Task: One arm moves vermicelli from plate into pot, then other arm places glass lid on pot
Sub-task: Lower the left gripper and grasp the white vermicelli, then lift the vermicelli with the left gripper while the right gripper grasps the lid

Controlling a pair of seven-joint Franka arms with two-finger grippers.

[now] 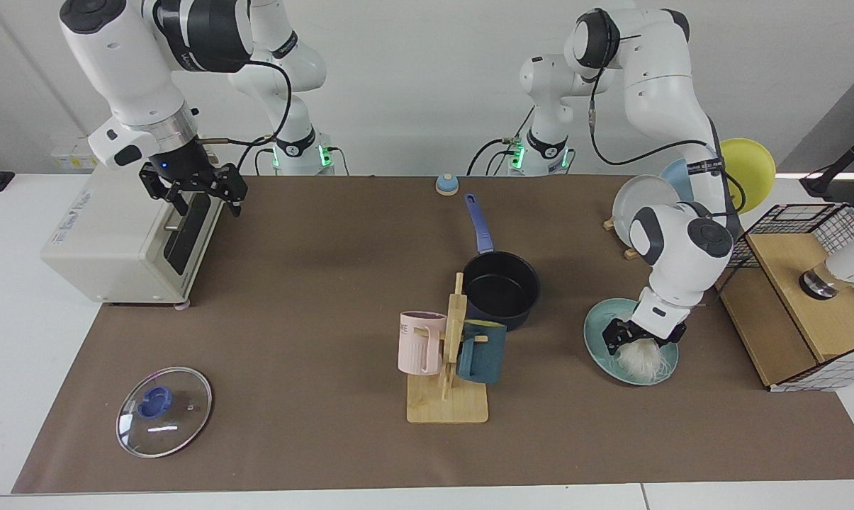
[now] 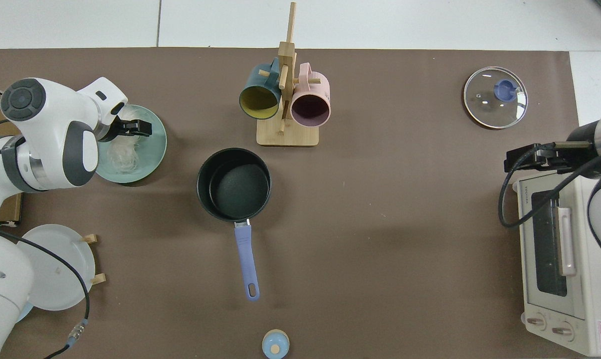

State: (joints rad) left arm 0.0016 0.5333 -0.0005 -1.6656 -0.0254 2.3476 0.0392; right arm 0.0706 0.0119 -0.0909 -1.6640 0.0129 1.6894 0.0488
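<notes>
The vermicelli (image 1: 641,356) lies in a loose white tangle on the teal plate (image 1: 597,337), which sits on the brown mat well to one side of the pot (image 1: 502,287). The left gripper (image 1: 634,338) is down on the plate directly over the tangle, its dark fingers (image 2: 139,130) pressed into the upper end of the strands, so the noodles trail from the fingertips toward the table's front edge. The fingers have not clenched on the strands but stand open around them.

The pot stands empty, its blue handle pointing toward the arm bases, with the mug rack (image 1: 449,375) just in front of it. The left arm is far the nearer to both plate and pot, so carrying the noodles falls to it: lift, then swing sideways across the mat to the pot.

The right gripper (image 1: 201,190) waits with spread fingers beside the toaster oven (image 1: 108,244), well away from the pot. The glass lid (image 1: 164,411) rests flat near the front edge of the mat.
</notes>
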